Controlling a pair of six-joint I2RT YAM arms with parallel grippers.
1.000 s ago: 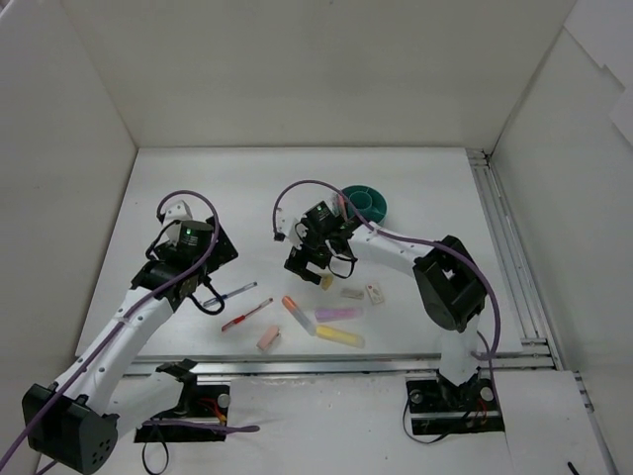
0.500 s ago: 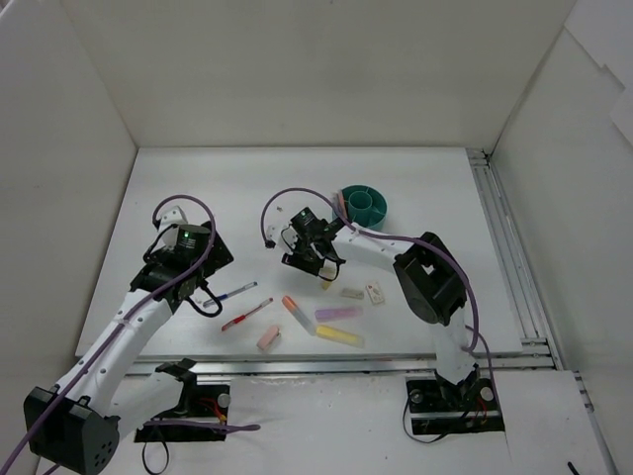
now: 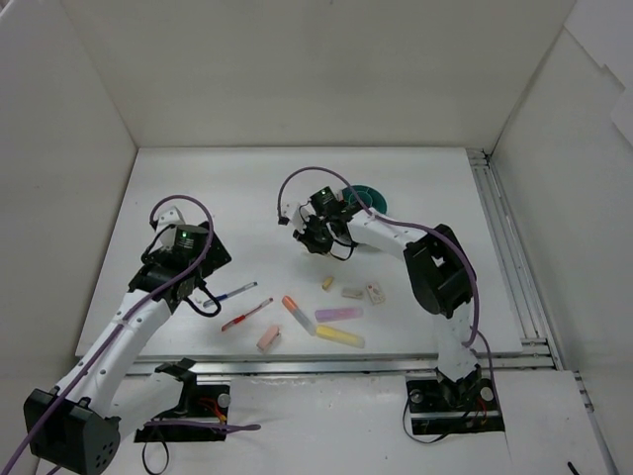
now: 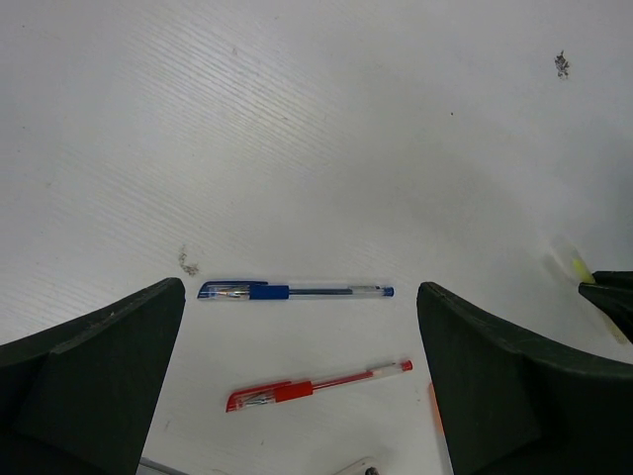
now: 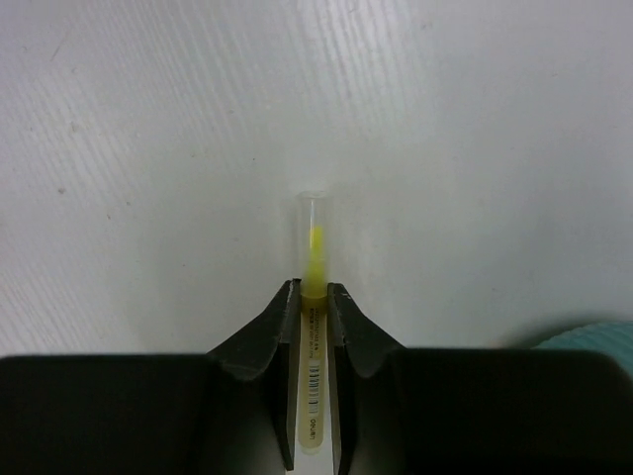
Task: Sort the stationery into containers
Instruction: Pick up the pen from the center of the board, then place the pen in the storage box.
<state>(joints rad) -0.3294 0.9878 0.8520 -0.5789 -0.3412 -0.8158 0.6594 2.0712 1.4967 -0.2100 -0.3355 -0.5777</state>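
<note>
My right gripper (image 5: 313, 289) is shut on a thin yellow highlighter (image 5: 315, 249), whose clear-capped tip sticks out past the fingertips. In the top view this gripper (image 3: 318, 231) hangs just left of the teal cup (image 3: 369, 195), which the arm partly hides. My left gripper (image 4: 299, 287) is open above a blue pen (image 4: 294, 291) and a red pen (image 4: 316, 385). On the table lie the blue pen (image 3: 234, 291), red pen (image 3: 247, 314), pink eraser (image 3: 268, 338), orange highlighter (image 3: 295, 312), purple highlighter (image 3: 338, 314) and a thicker yellow highlighter (image 3: 339, 336).
A small yellow piece, a grey eraser (image 3: 352, 293) and a white eraser (image 3: 375, 293) lie right of centre. White walls enclose the table on three sides. A metal rail (image 3: 504, 257) runs along the right edge. The cup's rim (image 5: 588, 332) shows at lower right in the right wrist view.
My right gripper went from open to shut on the thin yellow highlighter and moved away from the eraser group toward the teal cup. The left arm barely moved.
</note>
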